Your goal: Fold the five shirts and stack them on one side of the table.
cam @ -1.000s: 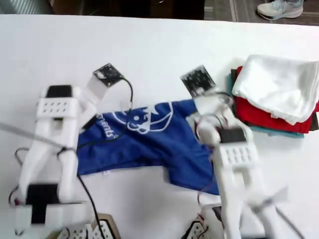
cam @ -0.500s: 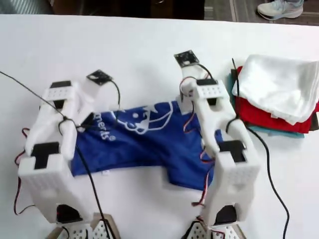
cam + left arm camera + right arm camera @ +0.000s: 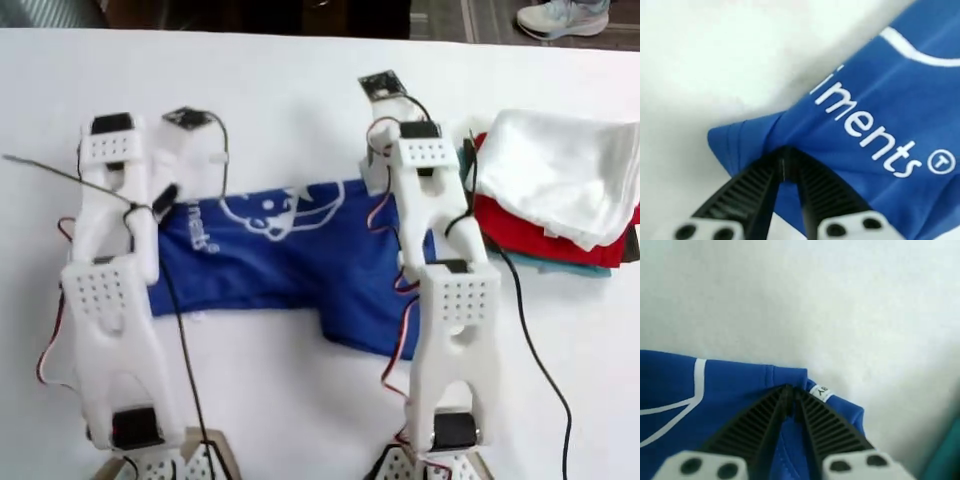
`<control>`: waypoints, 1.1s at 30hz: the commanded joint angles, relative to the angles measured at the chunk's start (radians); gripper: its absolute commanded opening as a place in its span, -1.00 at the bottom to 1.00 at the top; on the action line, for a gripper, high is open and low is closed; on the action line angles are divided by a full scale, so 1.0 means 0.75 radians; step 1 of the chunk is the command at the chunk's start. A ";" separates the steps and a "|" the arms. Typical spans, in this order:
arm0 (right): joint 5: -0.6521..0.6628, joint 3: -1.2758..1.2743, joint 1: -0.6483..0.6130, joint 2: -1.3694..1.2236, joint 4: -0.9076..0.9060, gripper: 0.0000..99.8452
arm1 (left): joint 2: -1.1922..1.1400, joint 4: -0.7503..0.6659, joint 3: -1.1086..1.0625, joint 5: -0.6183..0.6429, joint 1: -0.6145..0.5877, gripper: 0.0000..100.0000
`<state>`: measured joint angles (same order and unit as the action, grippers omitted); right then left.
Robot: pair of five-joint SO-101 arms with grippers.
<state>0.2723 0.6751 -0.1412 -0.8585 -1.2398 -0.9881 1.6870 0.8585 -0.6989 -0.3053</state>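
A blue shirt (image 3: 290, 260) with white print lies partly folded across the middle of the white table (image 3: 300, 90). My left gripper (image 3: 786, 162) is shut on the blue shirt (image 3: 875, 105) at a bunched corner. In the high view this corner is at the shirt's far left, beside the left gripper (image 3: 170, 195). My right gripper (image 3: 790, 392) is shut on the blue shirt (image 3: 725, 385) at its far edge, by a small white label (image 3: 820, 390). From above, the right gripper (image 3: 385, 190) sits at the shirt's far right corner. A stack of folded shirts (image 3: 560, 190) lies at the right side.
The stack has a white shirt (image 3: 565, 165) on top, a red one (image 3: 525, 232) under it and a teal one (image 3: 560, 265) below. Cables run along both arms. A strip along the far edge of the table is bare white. A person's shoe (image 3: 560, 15) is on the floor beyond the table.
Both arms have stretched away from their bases toward the far side of the table, dragging the shirt's far edge with them. The shirt now lies flatter and farther back.
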 commanded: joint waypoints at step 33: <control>-0.045 -0.372 -0.242 1.048 -0.486 -0.96 | 1.612 -1.017 -2.088 0.031 -0.008 -0.95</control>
<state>0.2401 0.6674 -0.3176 -0.2171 -1.7108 0.1734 1.0579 -0.5777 -0.6974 -0.3207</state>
